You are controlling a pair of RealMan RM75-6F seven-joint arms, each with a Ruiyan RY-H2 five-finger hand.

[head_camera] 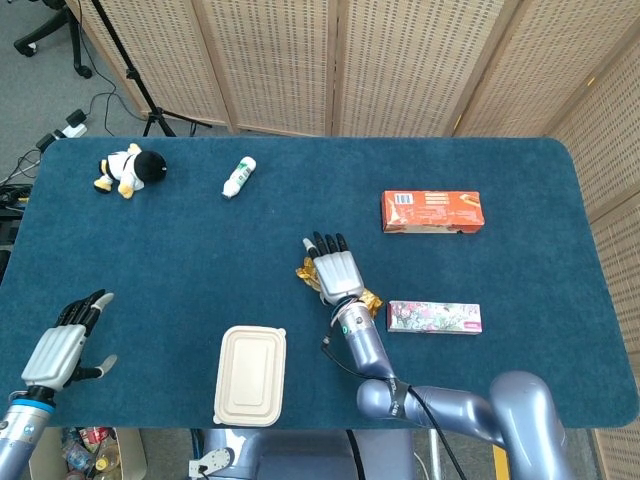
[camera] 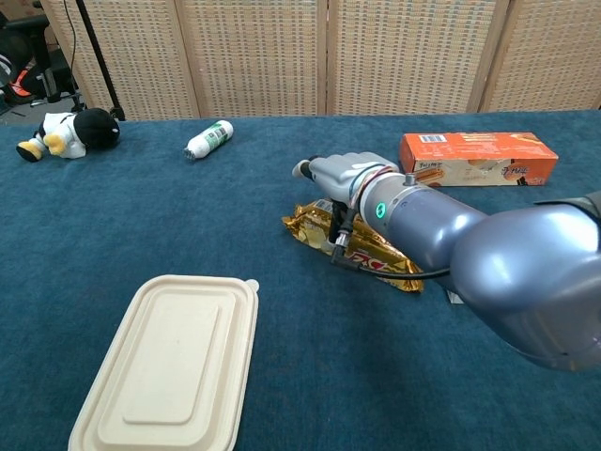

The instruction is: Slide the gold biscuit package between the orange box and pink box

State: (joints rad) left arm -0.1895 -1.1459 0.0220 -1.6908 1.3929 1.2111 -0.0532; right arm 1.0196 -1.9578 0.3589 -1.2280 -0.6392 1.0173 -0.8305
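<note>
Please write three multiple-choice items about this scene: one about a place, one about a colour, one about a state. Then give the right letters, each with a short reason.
1. Where is the gold biscuit package?
A. under the right hand
B. on the lidded container
C. beside the plush penguin

2. What colour is the table cover?
A. red
B. dark blue
C. white

3. What is the left hand doing?
A. holding the bottle
B. pressing the orange box
C. holding nothing

Answers: 1 A, the package shows beneath the right hand; 2 B, the cloth is dark blue; 3 C, it is open at the table's near left corner.
</note>
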